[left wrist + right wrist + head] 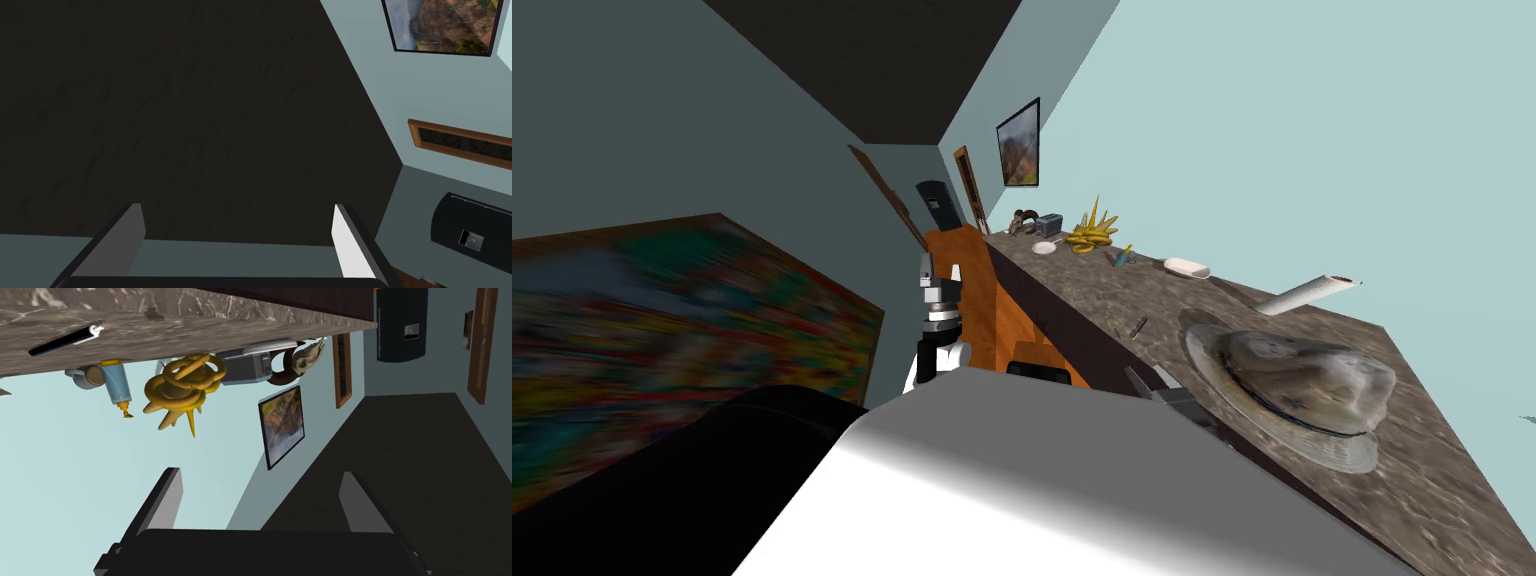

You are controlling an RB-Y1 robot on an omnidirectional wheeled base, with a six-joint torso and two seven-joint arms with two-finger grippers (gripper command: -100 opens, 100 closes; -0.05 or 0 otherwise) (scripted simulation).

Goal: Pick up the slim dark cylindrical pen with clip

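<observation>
right tool (260, 480) released, empty | left tool (240, 215) released | pen (65, 339) flat on counter (225, 330), apart, ahead of right tool | risk: low round pen may roll from blades; hat (1302, 390) beside tool could snag

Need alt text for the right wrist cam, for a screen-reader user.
The right gripper is open and holds nothing, with a slim dark pen lying flat on a brown marbled countertop some way ahead of it. Further along the countertop stand a blue bottle, a yellow spiky coil and a grey appliance.
</observation>
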